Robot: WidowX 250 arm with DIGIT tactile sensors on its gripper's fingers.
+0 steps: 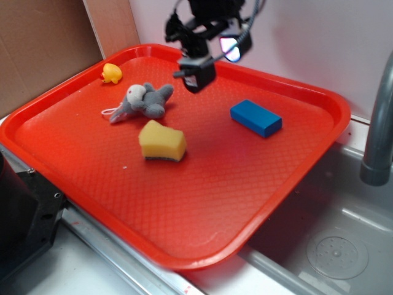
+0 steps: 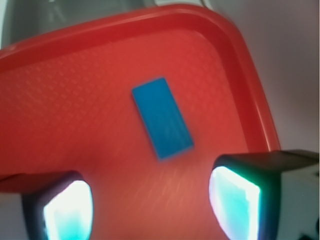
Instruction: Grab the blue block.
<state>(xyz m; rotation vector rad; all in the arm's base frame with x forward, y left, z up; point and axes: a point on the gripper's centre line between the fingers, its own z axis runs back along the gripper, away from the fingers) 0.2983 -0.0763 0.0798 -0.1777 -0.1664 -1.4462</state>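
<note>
The blue block (image 1: 256,117) lies flat on the red tray (image 1: 202,203), toward its right rear. My gripper (image 1: 198,77) hangs above the tray's back middle, to the left of the block and well clear of it. In the wrist view the block (image 2: 162,118) lies ahead of the gripper (image 2: 150,205) on the tray (image 2: 65,100), beyond the fingertips, set at a slant. The two glowing fingers (image 2: 232,202) stand wide apart with only bare tray between them, so the gripper is open.
A yellow sponge (image 1: 162,141) sits near the tray's middle. A grey plush toy (image 1: 142,101) and a yellow rubber duck (image 1: 111,73) lie at the left rear. A grey sink basin (image 1: 338,246) and faucet post (image 1: 379,123) stand to the right.
</note>
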